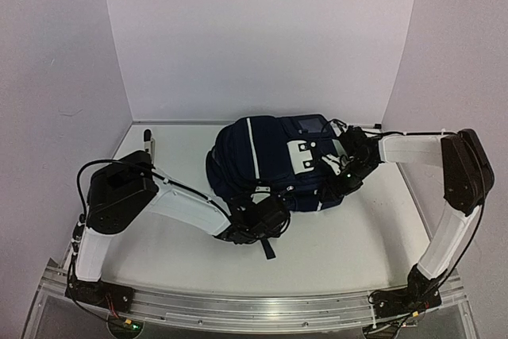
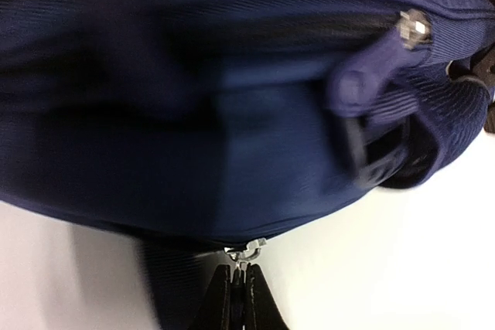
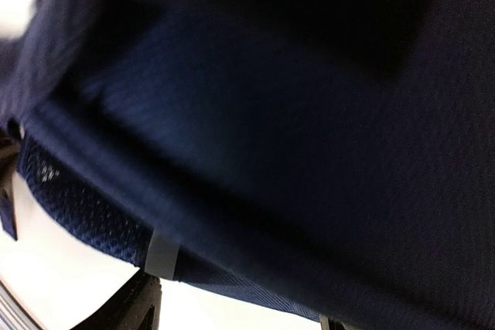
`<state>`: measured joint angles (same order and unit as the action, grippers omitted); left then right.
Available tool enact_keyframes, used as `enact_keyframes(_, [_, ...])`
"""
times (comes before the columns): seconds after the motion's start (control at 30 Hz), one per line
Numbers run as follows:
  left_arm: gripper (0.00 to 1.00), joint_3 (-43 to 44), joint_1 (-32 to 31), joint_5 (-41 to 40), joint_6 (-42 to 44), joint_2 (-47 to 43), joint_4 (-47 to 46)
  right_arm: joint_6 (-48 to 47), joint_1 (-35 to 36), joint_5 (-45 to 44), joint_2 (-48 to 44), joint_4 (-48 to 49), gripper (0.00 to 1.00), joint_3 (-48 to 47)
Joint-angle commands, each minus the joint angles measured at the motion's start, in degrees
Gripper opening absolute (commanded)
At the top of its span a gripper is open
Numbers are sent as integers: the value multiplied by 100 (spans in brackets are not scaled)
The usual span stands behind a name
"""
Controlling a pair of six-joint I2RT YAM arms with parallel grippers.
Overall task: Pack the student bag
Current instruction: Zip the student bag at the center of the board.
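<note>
So the student bag lies mid-worktop, nearer the far edge. Overhead only shows both arms up against it. The left wrist cam shows the left gripper pinched shut on a silver zip pull (bag's near side). The right gripper has its jaws spread wide at the bag's right end.

Student bag: large navy-blue fabric backpack with thin grey-white stripes, lying flat near the middle of the white table, zip pockets facing up, a dark strap trailing off its near edge.
</note>
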<state>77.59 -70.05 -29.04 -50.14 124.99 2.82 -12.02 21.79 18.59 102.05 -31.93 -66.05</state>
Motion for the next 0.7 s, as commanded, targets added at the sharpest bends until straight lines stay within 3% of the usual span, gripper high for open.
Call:
enact_keyframes(0.0, [0, -556, -27, -33, -39, -752, 560, -182, -340, -755, 300, 88, 70, -194])
enact_keyframes(0.23, [0, -1401, 64, 477, 740, -1563, -172, -422, -589, -933, 361, 109, 70, -362])
enact_keyframes(0.47, [0, -1003, 71, 1513, 1690, -1429, -795, -763, -333, 825, -710, 56, 68, 4])
enact_keyframes(0.67, [0, -993, 153, 1921, 1616, -1523, -1103, -1199, 304, 1211, -1389, 359, 62, 525])
